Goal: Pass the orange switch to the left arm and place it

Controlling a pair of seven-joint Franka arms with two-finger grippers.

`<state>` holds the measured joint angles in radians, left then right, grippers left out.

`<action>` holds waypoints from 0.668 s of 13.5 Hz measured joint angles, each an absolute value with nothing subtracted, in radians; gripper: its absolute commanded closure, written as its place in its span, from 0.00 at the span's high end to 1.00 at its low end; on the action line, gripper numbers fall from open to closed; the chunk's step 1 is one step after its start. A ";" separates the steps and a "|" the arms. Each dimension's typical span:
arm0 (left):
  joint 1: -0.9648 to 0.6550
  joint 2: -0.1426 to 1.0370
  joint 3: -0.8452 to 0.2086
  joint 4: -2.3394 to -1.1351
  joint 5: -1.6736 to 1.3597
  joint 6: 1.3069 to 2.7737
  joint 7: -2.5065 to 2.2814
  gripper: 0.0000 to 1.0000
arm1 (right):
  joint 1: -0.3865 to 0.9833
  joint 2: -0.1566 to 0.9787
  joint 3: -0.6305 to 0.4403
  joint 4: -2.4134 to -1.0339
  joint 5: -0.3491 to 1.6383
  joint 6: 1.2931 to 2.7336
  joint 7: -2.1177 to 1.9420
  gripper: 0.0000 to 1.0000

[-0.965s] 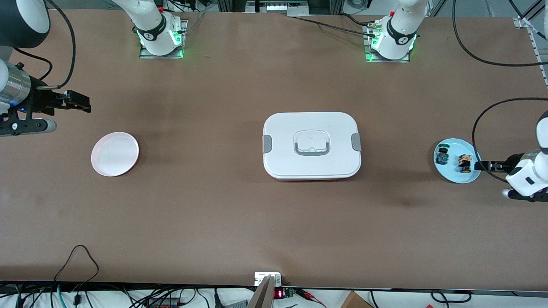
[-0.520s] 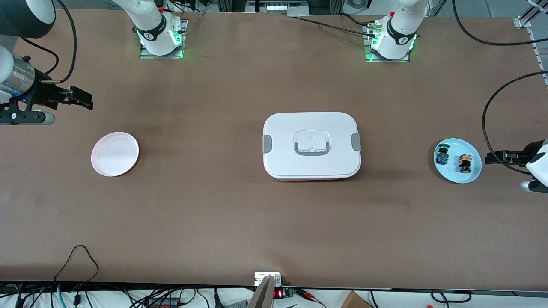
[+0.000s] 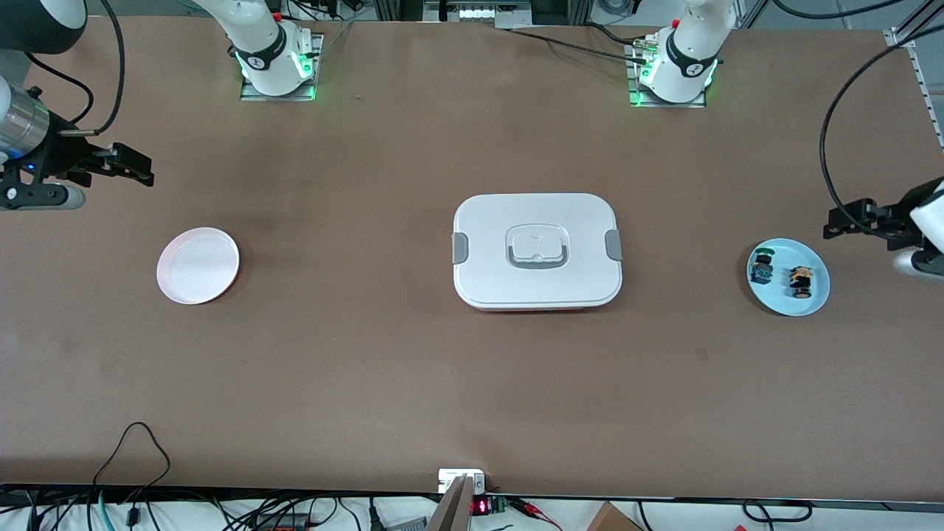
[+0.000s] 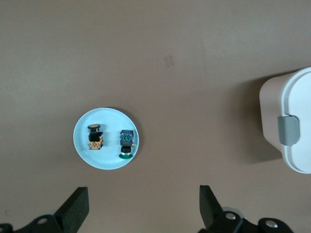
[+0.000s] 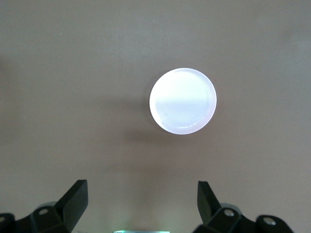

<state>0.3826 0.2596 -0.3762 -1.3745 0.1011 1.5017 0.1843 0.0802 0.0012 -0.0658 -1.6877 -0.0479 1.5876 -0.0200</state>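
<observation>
The rounded glossy white box (image 3: 537, 251) sits mid-bench; the stubby orange switch (image 3: 799, 281) lies on a round pale-blue plate (image 3: 811, 299); left hand (image 3: 837, 221) and right hand (image 3: 140, 171) hang fingers apart.

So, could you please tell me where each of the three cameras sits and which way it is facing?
Front view: high across the table, facing both bases; shows the box, left gripper and right gripper.
Left wrist view: on the left wrist, looking down at the blue plate with the orange switch; open fingers show.
Right wrist view: looking down at the pink plate; open fingers show.
Front and left wrist views share the box, blue plate and switch.
</observation>
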 measured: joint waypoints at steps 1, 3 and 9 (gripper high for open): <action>0.312 0.243 -0.298 -1.378 0.084 1.497 0.185 1.00 | 0.080 0.000 -0.066 -1.680 -0.048 1.587 -0.020 1.00; 0.200 0.212 -0.174 -1.402 0.049 1.495 0.180 1.00 | 0.080 -0.003 -0.069 -1.665 -0.047 1.582 -0.020 1.00; 0.142 0.024 -0.085 -1.669 0.019 1.600 0.109 1.00 | 0.077 -0.021 -0.074 -1.655 -0.037 1.537 -0.019 1.00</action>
